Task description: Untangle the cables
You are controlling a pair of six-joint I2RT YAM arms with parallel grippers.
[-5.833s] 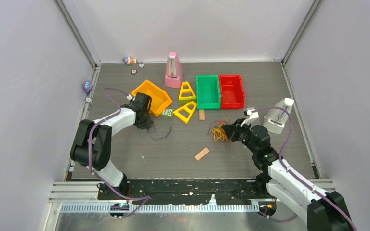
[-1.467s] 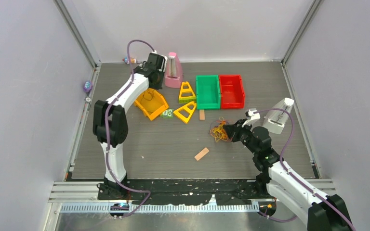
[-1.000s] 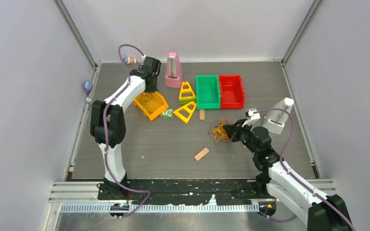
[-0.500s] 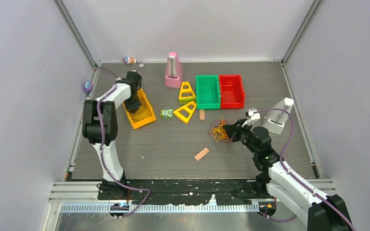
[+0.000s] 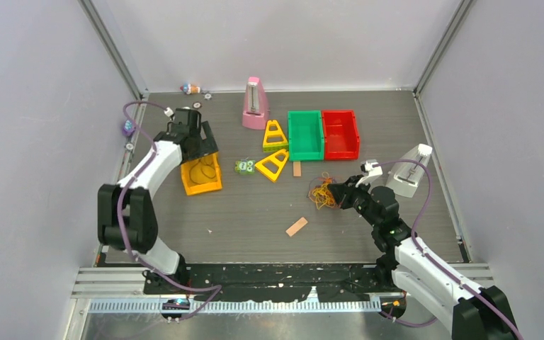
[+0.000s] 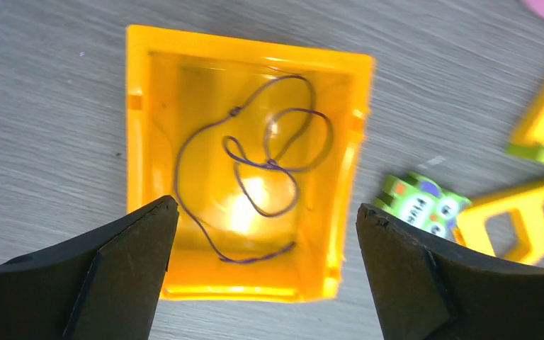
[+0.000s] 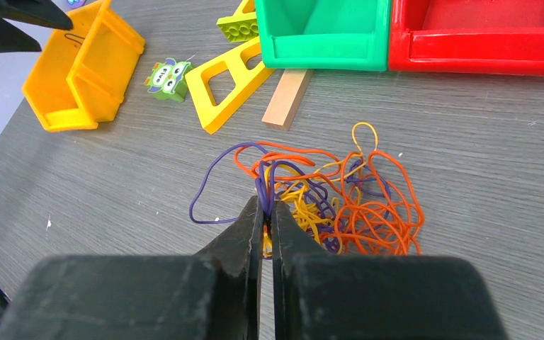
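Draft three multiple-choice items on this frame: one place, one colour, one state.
1. Where is the lone purple cable?
A) in the tangle
B) in the orange bin
C) in the left tool

2. Which colours make up the tangle?
A) yellow, orange, purple
B) green, blue, white
C) black only

3. How is the left tool?
A) shut on a cable
B) shut, empty
C) open, empty

Answers:
1 B: the left wrist view shows it looped on the bin floor.
2 A: the right wrist view shows strands in all three colours.
3 C: its fingers stand wide apart above the bin, with nothing between them.
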